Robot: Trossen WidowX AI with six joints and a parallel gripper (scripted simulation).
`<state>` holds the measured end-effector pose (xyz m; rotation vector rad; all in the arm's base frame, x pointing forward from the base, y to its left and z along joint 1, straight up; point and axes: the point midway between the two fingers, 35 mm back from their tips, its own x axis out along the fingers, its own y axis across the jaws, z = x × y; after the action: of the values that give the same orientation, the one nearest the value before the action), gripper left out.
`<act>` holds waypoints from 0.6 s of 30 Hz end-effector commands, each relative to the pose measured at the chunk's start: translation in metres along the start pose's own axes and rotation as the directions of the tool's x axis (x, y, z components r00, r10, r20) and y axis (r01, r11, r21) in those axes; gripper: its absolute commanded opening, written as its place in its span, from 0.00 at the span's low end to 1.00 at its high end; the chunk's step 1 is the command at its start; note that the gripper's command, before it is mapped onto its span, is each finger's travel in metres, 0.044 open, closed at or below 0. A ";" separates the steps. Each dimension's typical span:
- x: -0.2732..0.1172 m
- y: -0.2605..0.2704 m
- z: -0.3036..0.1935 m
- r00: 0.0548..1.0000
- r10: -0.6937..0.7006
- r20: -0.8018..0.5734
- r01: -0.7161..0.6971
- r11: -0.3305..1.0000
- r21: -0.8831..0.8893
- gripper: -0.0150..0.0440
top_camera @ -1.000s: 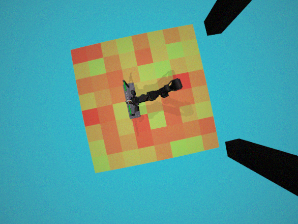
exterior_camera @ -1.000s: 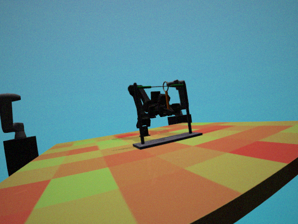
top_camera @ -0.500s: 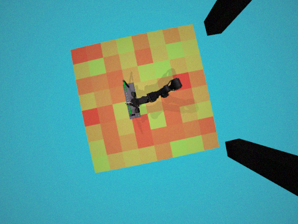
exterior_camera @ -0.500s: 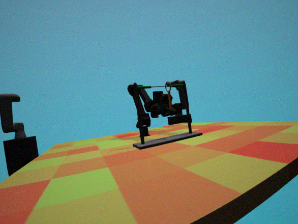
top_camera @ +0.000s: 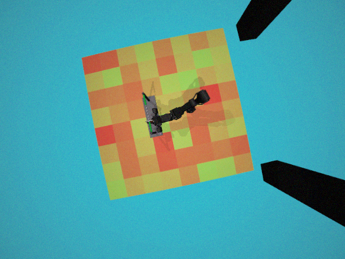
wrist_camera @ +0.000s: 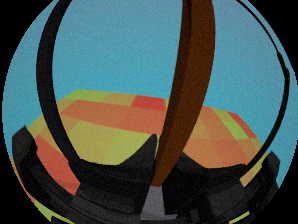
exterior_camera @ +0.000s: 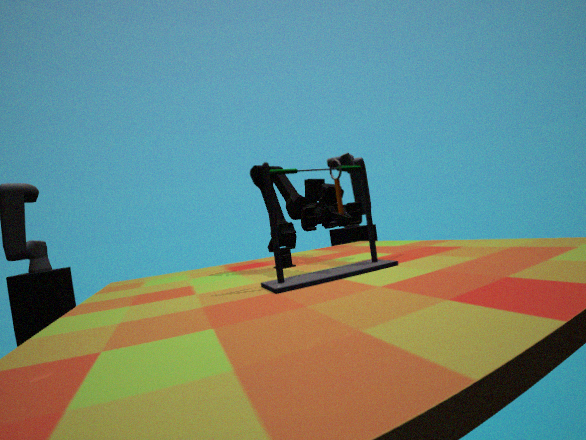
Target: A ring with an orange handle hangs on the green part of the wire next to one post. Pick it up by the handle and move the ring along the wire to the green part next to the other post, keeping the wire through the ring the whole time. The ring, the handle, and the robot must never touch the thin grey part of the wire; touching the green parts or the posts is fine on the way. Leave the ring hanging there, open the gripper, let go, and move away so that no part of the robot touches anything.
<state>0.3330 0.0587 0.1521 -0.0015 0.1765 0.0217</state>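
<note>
At centre frame in the exterior view, a flat grey base slab carries two thin dark posts joined by a thin wire, green-sleeved at its left end. Right of centre, the small pale metal ring encircles the wire near the right post. Below it, the slim, smooth orange handle is clamped in the black gripper.
</note>
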 end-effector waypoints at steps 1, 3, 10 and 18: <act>0.001 0.004 0.003 1.000 -0.001 0.007 0.001 1.000 0.006 0.00; 0.001 0.006 0.003 1.000 -0.001 0.007 0.001 1.000 0.006 0.00; 0.001 0.013 0.003 1.000 -0.001 0.007 0.001 1.000 0.007 0.00; 0.002 0.021 0.003 1.000 0.000 0.006 0.000 1.000 0.008 0.00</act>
<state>0.3327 0.0765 0.1524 -0.0001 0.1766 0.0232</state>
